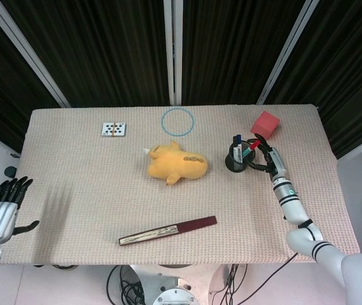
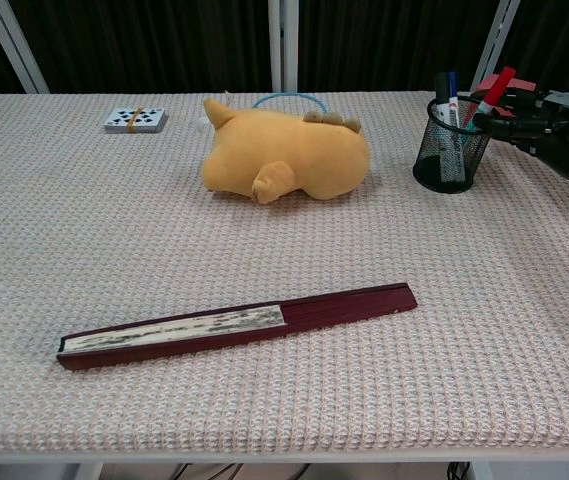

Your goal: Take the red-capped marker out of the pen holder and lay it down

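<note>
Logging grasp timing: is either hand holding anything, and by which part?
Cannot be told: the right hand reaches the red-capped marker near its cap; the left hand holds nothing.

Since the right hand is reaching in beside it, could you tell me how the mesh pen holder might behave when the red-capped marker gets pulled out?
The pen holder looks like thin wire mesh, so probably light. The red-capped marker leans against its rim, so a sideways pull may tip or drag it. The right hand is at that marker; a lift along its lean seems safer.
</note>
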`<action>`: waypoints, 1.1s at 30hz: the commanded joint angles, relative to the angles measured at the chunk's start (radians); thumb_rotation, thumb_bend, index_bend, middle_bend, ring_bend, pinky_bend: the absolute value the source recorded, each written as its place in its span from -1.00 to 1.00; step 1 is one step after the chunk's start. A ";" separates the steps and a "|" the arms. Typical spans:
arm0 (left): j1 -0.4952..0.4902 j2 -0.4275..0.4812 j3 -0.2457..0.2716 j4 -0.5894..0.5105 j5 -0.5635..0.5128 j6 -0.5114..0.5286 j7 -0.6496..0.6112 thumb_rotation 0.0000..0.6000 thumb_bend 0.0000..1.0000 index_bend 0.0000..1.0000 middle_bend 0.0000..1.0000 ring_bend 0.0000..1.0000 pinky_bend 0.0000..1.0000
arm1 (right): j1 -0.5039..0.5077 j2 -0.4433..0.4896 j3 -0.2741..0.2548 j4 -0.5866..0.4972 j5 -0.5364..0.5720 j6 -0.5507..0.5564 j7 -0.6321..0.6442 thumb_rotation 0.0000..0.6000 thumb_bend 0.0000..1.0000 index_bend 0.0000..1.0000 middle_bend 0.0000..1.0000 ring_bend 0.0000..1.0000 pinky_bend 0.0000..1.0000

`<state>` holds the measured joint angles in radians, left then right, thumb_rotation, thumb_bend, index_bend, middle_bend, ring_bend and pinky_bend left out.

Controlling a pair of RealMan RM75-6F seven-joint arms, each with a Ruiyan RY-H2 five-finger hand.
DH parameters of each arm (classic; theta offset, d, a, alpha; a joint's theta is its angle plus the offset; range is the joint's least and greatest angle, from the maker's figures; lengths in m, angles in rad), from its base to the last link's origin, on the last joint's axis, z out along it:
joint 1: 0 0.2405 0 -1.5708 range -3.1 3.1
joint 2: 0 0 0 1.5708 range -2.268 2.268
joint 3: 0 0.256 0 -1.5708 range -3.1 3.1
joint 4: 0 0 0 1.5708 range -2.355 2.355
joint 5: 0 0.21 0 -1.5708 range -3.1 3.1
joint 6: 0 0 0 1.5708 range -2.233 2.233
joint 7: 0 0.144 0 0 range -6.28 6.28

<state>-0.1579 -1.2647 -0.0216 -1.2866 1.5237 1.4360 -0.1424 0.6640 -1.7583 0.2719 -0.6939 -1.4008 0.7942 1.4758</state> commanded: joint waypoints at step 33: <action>-0.008 0.003 -0.001 -0.014 -0.001 -0.014 0.021 1.00 -1.00 -0.88 -0.96 -1.00 -1.00 | -0.014 -0.030 0.014 0.027 0.068 0.055 -0.031 1.00 -0.41 0.05 -0.78 -1.00 -1.00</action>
<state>-0.1663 -1.2618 -0.0230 -1.3004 1.5223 1.4216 -0.1215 0.6514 -1.7869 0.2833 -0.6680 -1.3360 0.8486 1.4466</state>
